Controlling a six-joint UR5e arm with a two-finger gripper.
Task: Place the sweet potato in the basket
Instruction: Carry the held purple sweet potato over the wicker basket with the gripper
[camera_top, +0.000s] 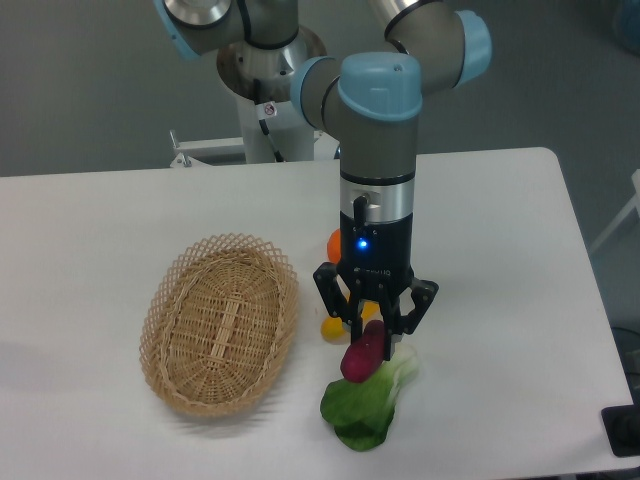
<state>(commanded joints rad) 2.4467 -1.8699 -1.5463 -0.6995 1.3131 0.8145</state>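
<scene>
Camera view, gripper (375, 332): lower centre of the frame, pointing down at a slant, fingers closed around the sweet potato.
Sweet potato (362, 355): magenta-red, pinched near its upper end, lower end hanging slanted below the fingertips; seemingly clear of the table, though contact with the leaf underneath cannot be ruled out.
Reason for the hold: probably a pinch from above to leave the tuber free to drop cleanly once released.
Basket (218, 322): oval wicker, left of centre, nothing visible inside, well apart from the gripper.
Leafy green vegetable (366, 405): on the table just below and in front of the tuber.
Yellow piece (331, 326) and orange fruit (334, 243): mostly hidden behind the gripper.
Table (500, 250): white, carrying everything.
Step in hand: carry leftward to above the basket, judging by the layout.
</scene>
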